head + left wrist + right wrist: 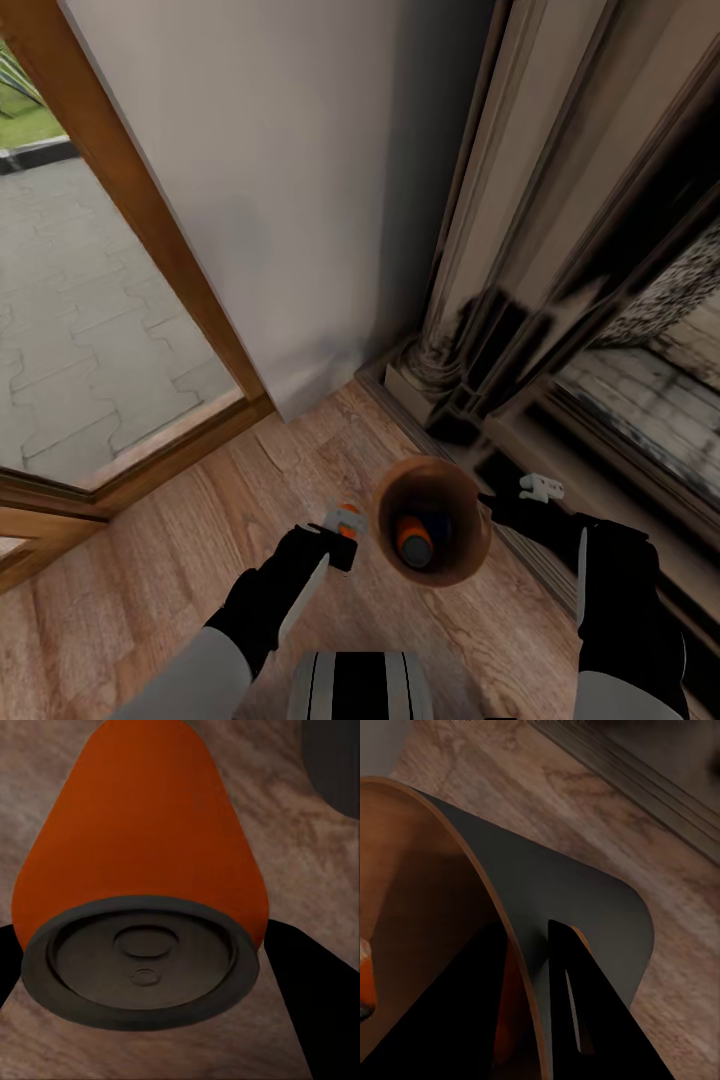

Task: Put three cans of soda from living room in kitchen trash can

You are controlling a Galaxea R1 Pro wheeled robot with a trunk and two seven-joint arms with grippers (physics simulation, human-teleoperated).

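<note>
From the head camera, the trash can (433,520) hung just above the light wood floor (150,560) in front of the robot, its brown inside open to the camera. An orange soda can (414,545) already lay in the bottom. The right pincer (500,505) met the bin at its 3 o'clock rim. At the bin's 9 o'clock, just beside the rim, the left pincer (345,525) carried a second orange can (349,518), only a sliver of which showed past the black fingers. A wood-framed glass door (120,300) stood toward 10 o'clock, and a dark fireplace surround (560,300) toward 2 o'clock.

The left wrist camera looked straight at that second orange can (139,892), its dark end (142,960) nearest the lens. Black fingers (307,997) pressed against both sides of it, so the left pincer was closed on the can. A thin metal can like this is probably light, stiff enough for a firm pinch, but smooth and apt to slip; the hold near its dark end looked sound.

The right wrist camera showed the trash can's grey wall (577,900) and wood-toned rim (450,825), with one black finger (472,1005) inside the wall and the other outside it, clamping the wall. The slot handle seemed to sit right there, though the dark fingers made that hard to confirm. The bin looked rigid and light, and a rim pinch would let it swing.
</note>
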